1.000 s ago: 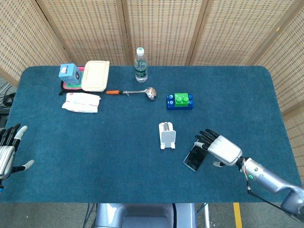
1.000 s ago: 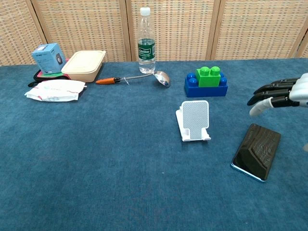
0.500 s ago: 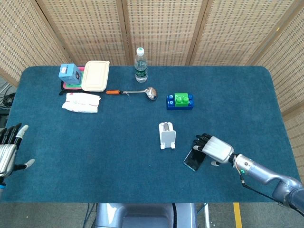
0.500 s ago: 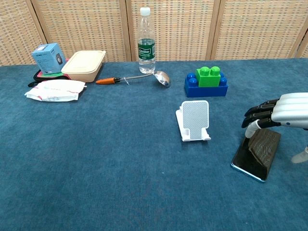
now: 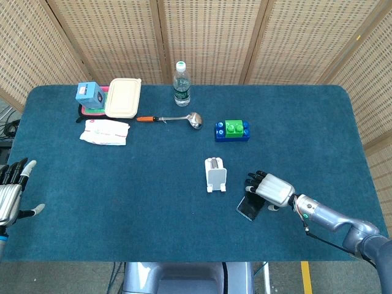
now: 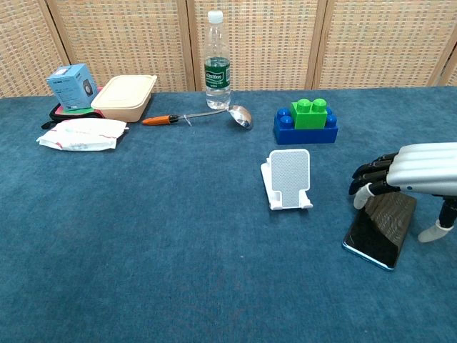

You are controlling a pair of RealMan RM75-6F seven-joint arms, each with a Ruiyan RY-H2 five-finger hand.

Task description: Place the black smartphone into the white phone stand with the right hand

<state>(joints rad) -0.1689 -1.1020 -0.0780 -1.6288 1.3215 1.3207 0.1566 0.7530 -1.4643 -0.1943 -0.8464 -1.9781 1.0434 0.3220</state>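
Note:
The black smartphone (image 5: 247, 207) (image 6: 378, 234) lies flat on the blue cloth, right of the white phone stand (image 5: 215, 174) (image 6: 288, 178), which stands upright with nothing in it. My right hand (image 5: 269, 188) (image 6: 413, 170) hovers low over the phone's far end, palm down. Its dark fingertips (image 6: 365, 179) reach past the phone's left edge and the thumb hangs beside the phone's right edge. The phone does not look gripped. My left hand (image 5: 11, 192) is at the table's left edge, fingers spread and holding nothing.
Behind the stand sit a blue and green block (image 5: 231, 130) (image 6: 305, 120), a ladle (image 5: 171, 118), and a water bottle (image 5: 181, 83). At the far left are a cream lunch box (image 5: 124, 97), a small blue box (image 5: 89, 95) and a white packet (image 5: 105, 131).
My right hand has come down and shifted left toward the stand, now low over the phone's far end. The phone and the left hand have not moved.

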